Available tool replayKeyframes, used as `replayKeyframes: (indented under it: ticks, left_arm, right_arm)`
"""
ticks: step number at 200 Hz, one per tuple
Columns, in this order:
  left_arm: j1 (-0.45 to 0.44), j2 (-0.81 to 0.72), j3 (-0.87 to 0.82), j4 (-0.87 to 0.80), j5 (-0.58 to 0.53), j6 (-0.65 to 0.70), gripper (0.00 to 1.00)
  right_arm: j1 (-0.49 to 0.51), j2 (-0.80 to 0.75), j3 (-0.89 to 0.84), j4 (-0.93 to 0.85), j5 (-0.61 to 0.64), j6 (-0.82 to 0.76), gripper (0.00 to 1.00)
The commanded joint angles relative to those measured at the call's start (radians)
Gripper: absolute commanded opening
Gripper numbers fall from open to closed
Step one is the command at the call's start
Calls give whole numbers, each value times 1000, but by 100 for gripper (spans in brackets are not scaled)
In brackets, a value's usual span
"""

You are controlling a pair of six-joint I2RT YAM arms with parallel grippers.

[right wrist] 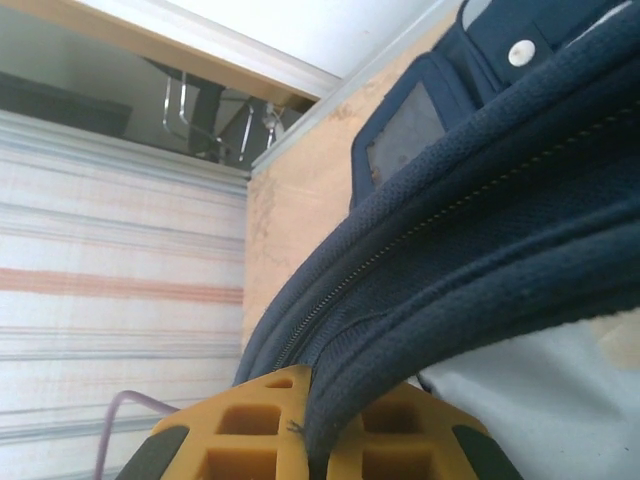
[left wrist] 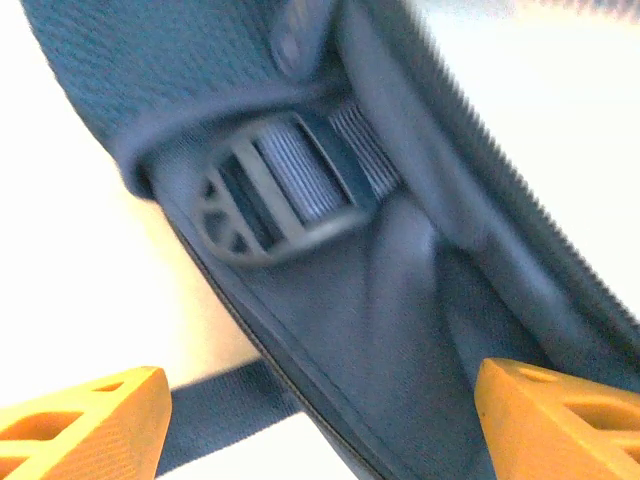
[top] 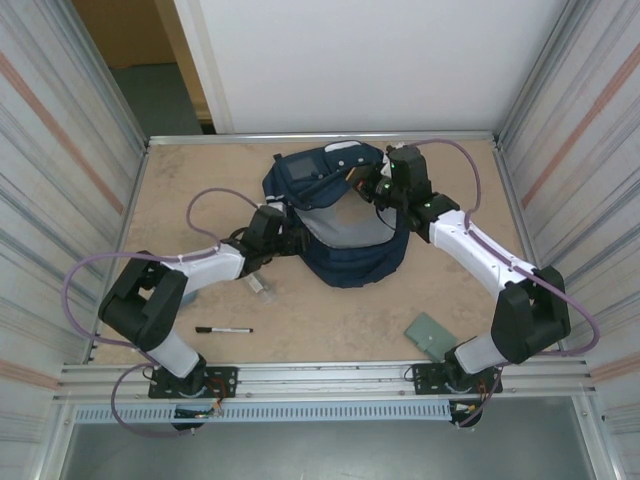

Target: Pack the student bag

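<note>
Evidently the student bag (top: 360, 268) is getting spread for packing: right gripper (right wrist: 315, 440) clamps its zippered rim; left gripper (left wrist: 320, 420), jaws wide, straddles the fabric, holding nothing. Next: pinch, pull apart.

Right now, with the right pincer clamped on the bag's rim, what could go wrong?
1. The right pincer pinches just a thin zippered fold of the student bag; it may slip free and the mouth could sag shut.
2. The left pincer stands open facing the strap buckle, so closing here would likely catch strap webbing, not the rim.
</note>
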Motion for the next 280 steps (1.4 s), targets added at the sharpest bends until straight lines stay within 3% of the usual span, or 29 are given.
replayKeyframes:
  ticks: [1, 36, 73, 101, 119, 137, 153, 172, 197, 236, 280]
  left_arm:
    - [16, -38, 16, -91, -104, 59, 81]
    - [32, -141, -53, -112, -75, 15, 81]
    - [-15, -341, -109, -241, -70, -8, 81]
    - [-133, -466, -139, -275, -74, 25, 80]
    - [-233, -487, -147, -264, -58, 54, 79]
    - [-328, -471, -129, -272, -43, 62, 79]
    - [-414, -452, -117, -267, -60, 71, 80]
    - [-504, -415, -106, -238, -90, 102, 80]
    - [-566, -345, -80, -247, -107, 117, 80]
    - [-581, -339, -85, -260, -79, 107, 80]
    - [-581, -472, -178, -284, -75, 60, 80]
  right_arm:
    - [16, -4, -110, 53, 55, 33, 5]
    - [44, 5, -203, 9, 20, 26, 22]
    - [52, -84, -215, -318, 86, -92, 44]
    - [54, -153, -192, -701, 279, -155, 60]
    - [34, -196, -214, -855, 359, -124, 61]
    - [-21, -256, -290, -930, 332, -35, 61]
    - [-70, -316, -386, -913, 274, -1, 62]
    - [-85, -337, -451, -915, 289, 0, 62]
    - [-87, -316, -521, -869, 232, -14, 62]
    - [70, -298, -530, -788, 191, 22, 62]
    - [239, -232, -479, -542, 105, 84, 62]
